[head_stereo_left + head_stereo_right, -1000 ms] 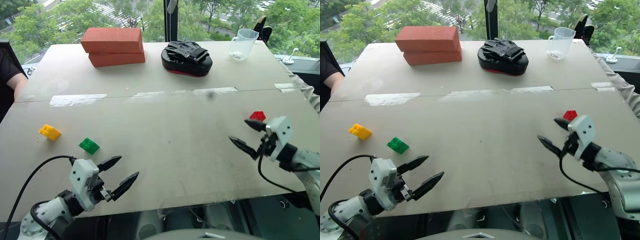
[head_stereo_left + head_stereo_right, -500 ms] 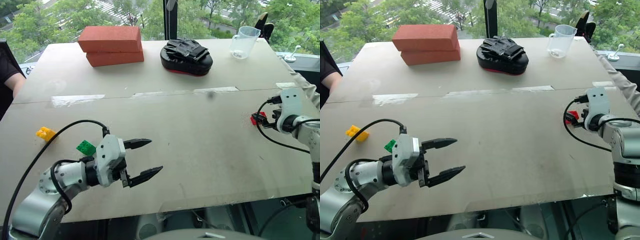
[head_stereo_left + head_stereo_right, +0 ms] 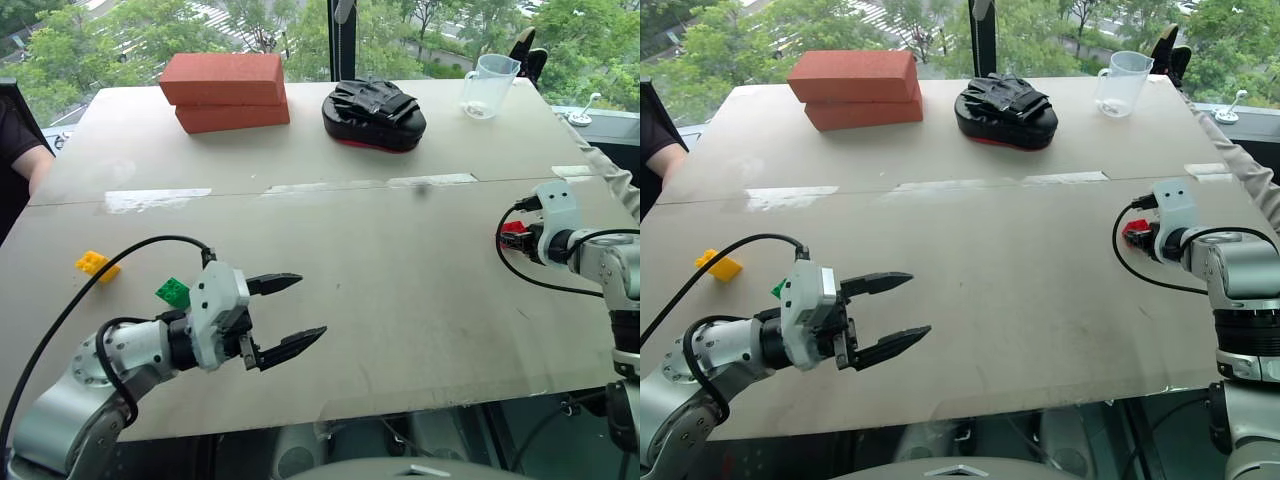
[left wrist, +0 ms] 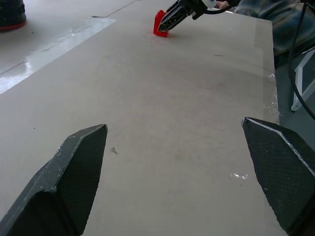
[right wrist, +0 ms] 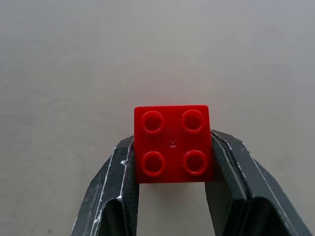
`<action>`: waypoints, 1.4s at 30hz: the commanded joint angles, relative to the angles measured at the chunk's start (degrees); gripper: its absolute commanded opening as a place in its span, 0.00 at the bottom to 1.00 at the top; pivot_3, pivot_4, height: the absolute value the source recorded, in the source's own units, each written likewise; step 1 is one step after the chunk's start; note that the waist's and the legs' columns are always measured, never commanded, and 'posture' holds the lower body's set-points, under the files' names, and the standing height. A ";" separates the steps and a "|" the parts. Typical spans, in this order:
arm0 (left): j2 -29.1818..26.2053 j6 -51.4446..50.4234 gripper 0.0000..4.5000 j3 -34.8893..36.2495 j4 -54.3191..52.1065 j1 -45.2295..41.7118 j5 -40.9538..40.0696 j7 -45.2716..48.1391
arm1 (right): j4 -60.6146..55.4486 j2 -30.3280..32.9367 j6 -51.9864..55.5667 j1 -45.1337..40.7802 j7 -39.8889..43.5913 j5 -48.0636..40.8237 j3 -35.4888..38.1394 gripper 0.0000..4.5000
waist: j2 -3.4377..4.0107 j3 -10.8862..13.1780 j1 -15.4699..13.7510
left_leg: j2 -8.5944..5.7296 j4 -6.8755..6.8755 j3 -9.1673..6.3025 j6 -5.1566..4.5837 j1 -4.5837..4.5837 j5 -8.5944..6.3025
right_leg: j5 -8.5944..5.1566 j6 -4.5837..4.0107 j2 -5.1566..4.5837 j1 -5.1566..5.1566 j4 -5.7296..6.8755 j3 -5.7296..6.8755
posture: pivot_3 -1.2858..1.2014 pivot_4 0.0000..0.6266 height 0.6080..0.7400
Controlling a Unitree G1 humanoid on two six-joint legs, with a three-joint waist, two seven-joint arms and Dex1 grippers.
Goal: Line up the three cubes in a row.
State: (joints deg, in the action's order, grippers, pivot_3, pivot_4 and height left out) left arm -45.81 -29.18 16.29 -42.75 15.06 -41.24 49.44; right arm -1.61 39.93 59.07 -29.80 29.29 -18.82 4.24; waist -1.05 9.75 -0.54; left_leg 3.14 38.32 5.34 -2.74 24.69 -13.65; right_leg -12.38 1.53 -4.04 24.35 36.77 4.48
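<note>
Red cube (image 5: 172,143), at the table's (image 3: 400,260) 3 o'clock edge, is now clamped by the right gripper (image 5: 172,162); left gripper (image 3: 285,315) gapes empty, so carrying toward green cube (image 3: 172,292) and yellow cube (image 3: 95,264) can begin.

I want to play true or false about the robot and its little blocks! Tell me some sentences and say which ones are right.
1. The right claw is closed on the small red studded plastic block. True.
2. The left claw is squeezing the small green plastic block. False: its fingers are open and hold nothing; the green block lies on the table.
3. The small yellow plastic block lies close to the green one. True.
4. The clear plastic measuring jug stands on the two stacked red-orange bricks. False: it stands on the table, far from them.
</note>
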 commanded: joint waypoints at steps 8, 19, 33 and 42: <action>0.65 1.28 1.00 7.73 -2.34 7.65 -3.20 1.51 | 7.91 -4.91 -38.93 -9.24 38.23 5.25 -22.72 0.29 | -0.03 -0.01 1.26 | 0.08 0.05 0.03 -0.01 -0.13 -0.01 | -0.22 -0.02 0.01 -0.10 -0.01 -0.02 | 0.52 0.24 1.00; -0.16 -0.23 1.00 13.00 -4.03 11.29 -5.28 1.60 | 29.56 -13.19 -47.98 -25.28 48.52 15.41 -31.04 0.29 | -0.01 0.00 1.32 | 0.07 0.04 -0.04 0.28 -0.10 0.15 | -0.09 -0.23 0.02 -0.11 0.01 -0.02 | 0.52 0.24 1.00; 0.15 -0.70 1.00 13.63 -4.33 12.38 -5.21 0.46 | 35.68 -17.91 -48.60 -28.31 48.13 22.16 -31.78 0.29 | 0.00 -0.01 1.42 | 0.10 0.02 0.00 0.36 -0.22 0.19 | -0.11 -0.29 0.02 -0.12 0.08 -0.02 | 0.52 0.24 1.00; 1.66 1.33 1.00 15.76 -4.35 16.61 -3.69 1.76 | 34.77 -18.86 -47.85 -28.39 48.23 23.33 -31.30 0.92 | 0.02 0.00 1.49 | 0.11 0.01 0.04 0.37 -0.15 0.19 | -0.11 -0.30 0.00 -0.05 0.08 -0.05 | 0.52 0.24 1.00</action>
State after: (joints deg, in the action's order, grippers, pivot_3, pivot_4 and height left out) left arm -44.68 -29.42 30.67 -45.54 31.10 -45.08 50.93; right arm 34.98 21.08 11.04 -57.15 77.17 4.94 -28.48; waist -1.03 9.75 0.95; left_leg 3.24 38.34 5.38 -2.37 24.54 -13.46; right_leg -12.49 1.23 -4.04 24.30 36.85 4.43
